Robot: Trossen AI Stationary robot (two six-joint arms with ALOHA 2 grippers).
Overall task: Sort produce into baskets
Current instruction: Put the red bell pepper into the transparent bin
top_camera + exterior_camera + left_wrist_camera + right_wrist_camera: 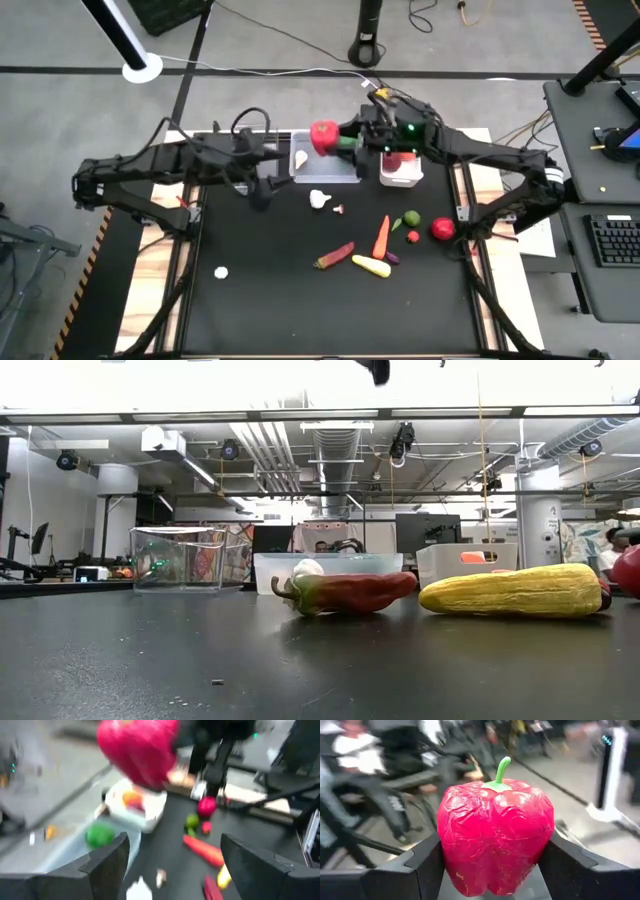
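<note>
My right gripper point(338, 138) is shut on a red bell pepper point(323, 135), held over the far edge of the wider clear bin point(345, 178). The pepper also shows in the right wrist view point(495, 845) and in the left wrist view point(137, 750). The white bin point(400, 176) stands to the right of the clear bin and holds red pieces. My left gripper point(262, 190) is open and empty just left of the clear bin. Loose produce lies on the table: garlic point(318, 198), carrot point(381, 237), yellow squash point(370, 266), a long red-green pepper point(335, 256). My right gripper pinches the red pepper's two opposite side walls point(447, 855) between its two fingers point(415, 865), about halfway up its body. The fingers come roughly level from the table's right side. The pepper is lifted clear, and its green stem point(501, 770) is free of the fingers.
A narrow clear bin point(180, 558) stands at the far left of the row. A red round fruit point(443, 229), a green piece point(411, 218), a small red piece point(413, 236) and a purple bit point(392, 257) lie right of centre. A white piece point(221, 271) lies near left.
</note>
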